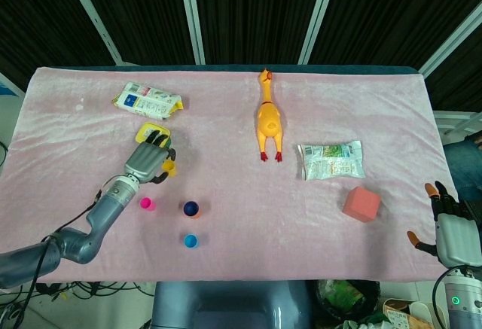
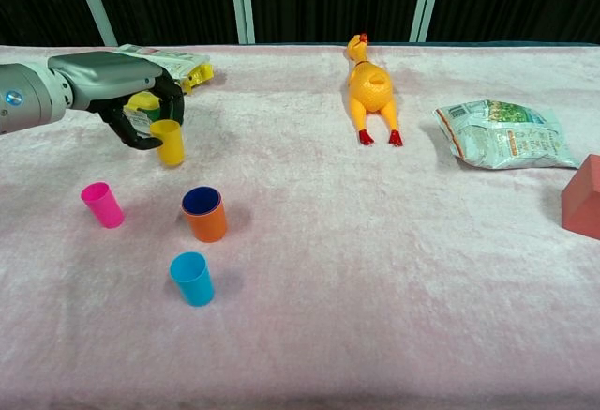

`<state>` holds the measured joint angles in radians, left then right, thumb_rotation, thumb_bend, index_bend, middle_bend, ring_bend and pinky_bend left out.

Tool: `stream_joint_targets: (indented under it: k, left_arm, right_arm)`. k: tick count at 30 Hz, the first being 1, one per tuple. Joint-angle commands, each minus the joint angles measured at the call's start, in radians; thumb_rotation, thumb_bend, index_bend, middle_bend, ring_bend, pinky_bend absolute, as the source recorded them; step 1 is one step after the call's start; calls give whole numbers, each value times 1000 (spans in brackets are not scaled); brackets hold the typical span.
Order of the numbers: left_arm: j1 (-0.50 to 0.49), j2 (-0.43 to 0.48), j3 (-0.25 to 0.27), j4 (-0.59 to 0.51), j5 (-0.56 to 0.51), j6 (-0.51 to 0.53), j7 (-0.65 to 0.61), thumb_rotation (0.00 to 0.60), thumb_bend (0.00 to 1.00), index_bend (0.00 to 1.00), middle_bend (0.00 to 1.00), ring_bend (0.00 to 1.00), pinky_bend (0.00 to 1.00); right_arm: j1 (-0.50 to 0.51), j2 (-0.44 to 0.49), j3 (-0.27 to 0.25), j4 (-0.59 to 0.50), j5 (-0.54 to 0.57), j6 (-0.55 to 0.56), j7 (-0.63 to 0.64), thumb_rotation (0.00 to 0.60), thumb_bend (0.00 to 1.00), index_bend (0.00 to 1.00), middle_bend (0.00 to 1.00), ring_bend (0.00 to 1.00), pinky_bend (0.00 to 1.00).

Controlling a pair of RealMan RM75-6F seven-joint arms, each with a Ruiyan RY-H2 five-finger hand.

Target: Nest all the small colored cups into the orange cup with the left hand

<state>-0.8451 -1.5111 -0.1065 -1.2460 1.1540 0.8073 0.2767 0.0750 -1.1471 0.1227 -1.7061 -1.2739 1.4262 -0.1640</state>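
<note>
Nearest the robot, the blue cup [image 2: 191,278] stands upright on the pink cloth [image 2: 394,269], mouth up. Just beyond it sits the orange cup [image 2: 204,216], also upright, with a dark blue cup [image 2: 201,201] already nested inside so only its rim shows. Off to the left, the pink cup [image 2: 102,204] stands alone, well apart from the orange one.

Further back, the left hand [image 2: 141,100] has its fingers curled around the yellow cup [image 2: 170,142], gripping it near the rim. The cup hangs upright; whether its base touches the cloth I cannot tell. In the head view most of the cup shows between that same hand's thumb and fingers, at its right.

Right behind the hand there's a yellow-and-green packet [image 1: 153,131], partly hidden by the fingers, and beyond that a white and blue snack pack [image 1: 148,101] lying flat.

Over on the right, the red block [image 1: 361,204] sits near the edge, a green-printed bag [image 1: 330,159] beyond it, and the rubber chicken [image 1: 267,118] stretches toward the far side.

The right hand [image 1: 449,227] rests off the table's corner, fingers spread, holding nothing.
</note>
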Motion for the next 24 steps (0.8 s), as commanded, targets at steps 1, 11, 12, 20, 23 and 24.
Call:
stream_joint_targets:
  k: [1, 11, 12, 20, 23, 24]
  left_arm:
    - [24, 56, -8, -114, 65, 84, -15, 600, 404, 455, 492, 75, 0]
    - [60, 196, 49, -439, 215, 160, 15, 600, 403, 456, 498, 75, 0]
    - [61, 200, 52, -448, 223, 160, 15, 600, 403, 456, 498, 75, 0]
    - [56, 192, 80, -464, 266, 127, 18, 600, 403, 455, 498, 75, 0]
    - [52, 182, 79, -457, 251, 110, 32, 600, 403, 455, 498, 75, 0]
    - [51, 179, 79, -455, 248, 107, 37, 600, 403, 455, 498, 75, 0]
  right_arm:
    - [0, 0, 0, -1, 1, -1, 1, 600, 132, 0, 17, 111, 165]
    - [0, 0, -1, -3, -1, -1, -1, 600, 133, 0, 17, 111, 165]
    - [0, 1, -1, -3, -1, 0, -1, 600, 133, 0, 17, 111, 165]
    - [0, 3, 1, -3, 4, -1, 1, 600, 133, 0, 17, 111, 165]
    - [-1, 4, 1, -4, 4, -1, 3, 600, 134, 0, 17, 111, 165]
    - [-1, 4, 1, -3, 4, -1, 4, 600, 134, 0, 17, 111, 165]
